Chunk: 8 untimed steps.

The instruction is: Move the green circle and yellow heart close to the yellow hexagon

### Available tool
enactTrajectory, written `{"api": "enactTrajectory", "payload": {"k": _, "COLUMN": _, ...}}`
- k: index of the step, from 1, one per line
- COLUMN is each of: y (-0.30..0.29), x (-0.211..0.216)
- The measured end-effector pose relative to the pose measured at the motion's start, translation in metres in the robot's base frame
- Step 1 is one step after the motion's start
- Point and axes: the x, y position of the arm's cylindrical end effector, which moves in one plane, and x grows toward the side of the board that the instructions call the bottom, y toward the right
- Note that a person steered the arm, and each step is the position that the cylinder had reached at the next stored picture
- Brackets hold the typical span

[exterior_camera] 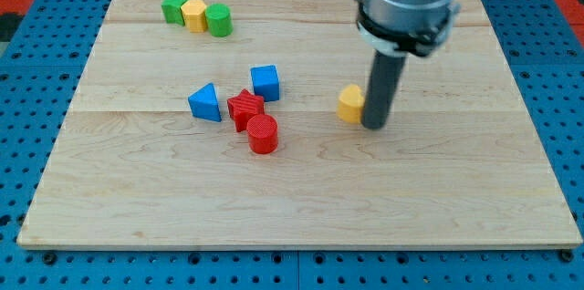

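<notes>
The yellow hexagon point(194, 14) sits near the view's top left, between a green star-like block point(173, 6) on its left and the green circle point(218, 20) on its right; all three touch or nearly touch. The yellow heart point(350, 103) lies right of the board's middle. My tip point(374, 125) rests on the board right against the heart's right side.
A blue triangle point(205, 102), a red star point(245, 108), a red cylinder point(263, 133) and a blue cube point(265, 82) cluster at the board's middle left. The wooden board point(301, 208) lies on a blue pegboard surface.
</notes>
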Motion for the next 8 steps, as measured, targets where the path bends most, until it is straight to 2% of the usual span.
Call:
{"api": "enactTrajectory", "payload": {"k": 2, "y": -0.056, "x": -0.101}}
{"api": "enactTrajectory", "payload": {"k": 3, "y": -0.132, "x": -0.125}}
{"api": "enactTrajectory", "payload": {"k": 4, "y": -0.101, "x": -0.09}}
{"api": "enactTrajectory", "payload": {"k": 5, "y": -0.12, "x": -0.074}}
{"api": "enactTrajectory", "payload": {"k": 7, "y": -0.161, "x": -0.142}}
{"api": "enactTrajectory", "payload": {"k": 8, "y": -0.159, "x": -0.143}}
